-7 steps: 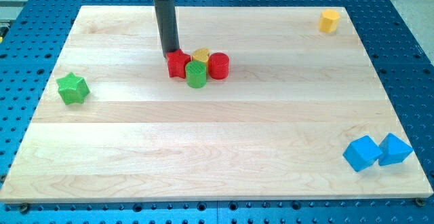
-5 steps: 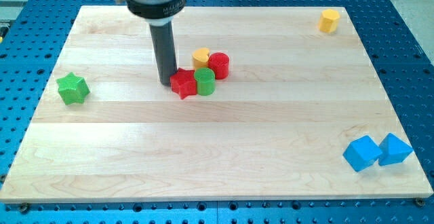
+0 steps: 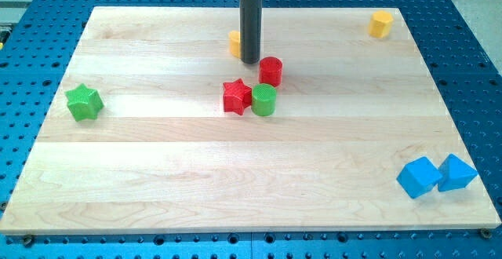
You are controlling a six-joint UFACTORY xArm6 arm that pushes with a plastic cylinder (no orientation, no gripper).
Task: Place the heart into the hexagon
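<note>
The yellow heart point(image 3: 234, 43) lies near the view's top centre, its right side hidden by the rod. My tip point(image 3: 250, 60) rests on the board just right of and slightly below the heart, touching or nearly touching it. The yellow hexagon point(image 3: 381, 23) sits far off in the view's top right corner. The rod stands upright, and my tip is just above and to the left of the red cylinder point(image 3: 271, 71).
A red star point(image 3: 236, 96) and a green cylinder point(image 3: 263, 100) sit side by side below my tip. A green star point(image 3: 84, 102) lies at the left edge. Two blue blocks point(image 3: 418, 176) point(image 3: 456, 172) sit at the bottom right.
My tip moved from the left of the red star up and right to beside the heart. The heart now lies higher up, apart from the cluster. The red star and green cylinder shifted right and down.
</note>
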